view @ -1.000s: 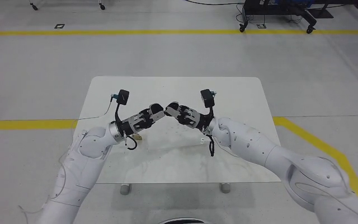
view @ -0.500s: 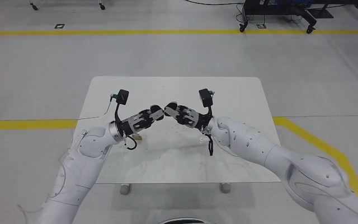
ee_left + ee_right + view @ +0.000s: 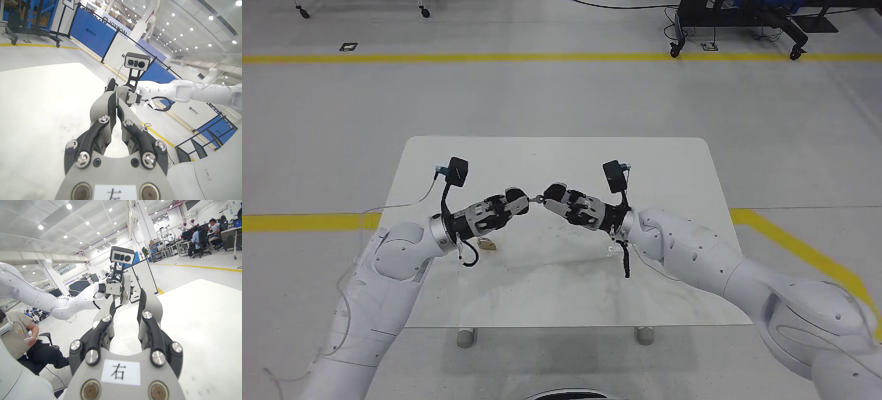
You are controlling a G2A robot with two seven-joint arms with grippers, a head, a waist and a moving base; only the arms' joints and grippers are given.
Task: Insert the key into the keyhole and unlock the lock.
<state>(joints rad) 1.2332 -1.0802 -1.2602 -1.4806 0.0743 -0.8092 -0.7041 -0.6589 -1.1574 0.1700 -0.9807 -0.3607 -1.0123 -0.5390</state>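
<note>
Both arms meet in the air above the middle of the white table. My left gripper has its fingers pressed almost together on a thin piece that I take for the key; its fingers hide most of it. Facing it tip to tip, my right gripper has its fingers set apart and holds nothing. A short metal piece bridges the small gap between the two grippers. I cannot see the keyhole.
A small tan object lies on the table under the left forearm. The tabletop around and below the grippers is otherwise bare. The table's edges lie well away from both grippers.
The two grippers have drawn slightly apart: the left one shifted left, the right one a little right. A small gap with the metal piece now shows between them.
</note>
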